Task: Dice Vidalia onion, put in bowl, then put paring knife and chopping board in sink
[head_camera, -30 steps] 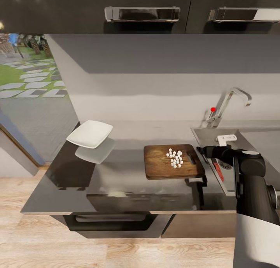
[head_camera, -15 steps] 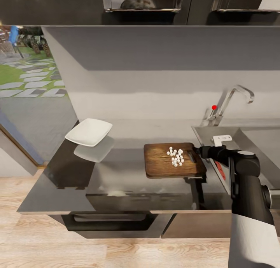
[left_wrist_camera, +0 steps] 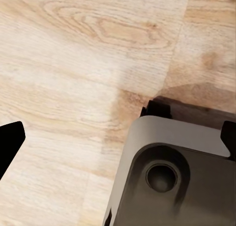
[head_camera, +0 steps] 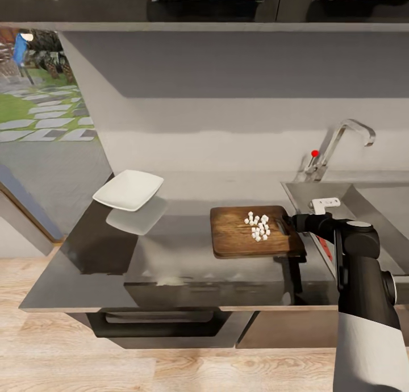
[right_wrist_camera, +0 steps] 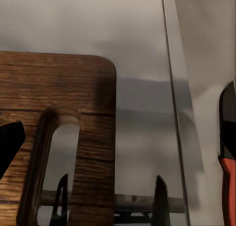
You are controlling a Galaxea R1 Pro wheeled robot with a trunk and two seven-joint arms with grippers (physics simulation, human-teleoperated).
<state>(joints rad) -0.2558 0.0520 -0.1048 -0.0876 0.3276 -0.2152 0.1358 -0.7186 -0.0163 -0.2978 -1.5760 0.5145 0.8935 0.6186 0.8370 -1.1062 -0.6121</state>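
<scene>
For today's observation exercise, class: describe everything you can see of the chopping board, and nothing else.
The chopping board is a dark brown, wood-grain rectangle with rounded corners. It lies flat on the glossy grey countertop, just beside the sink. An oval handle slot is cut through the end nearest the sink. A small heap of white diced onion sits on its top face. The right gripper is at the slotted end, one finger on each side of the wooden strip beyond the slot.
</scene>
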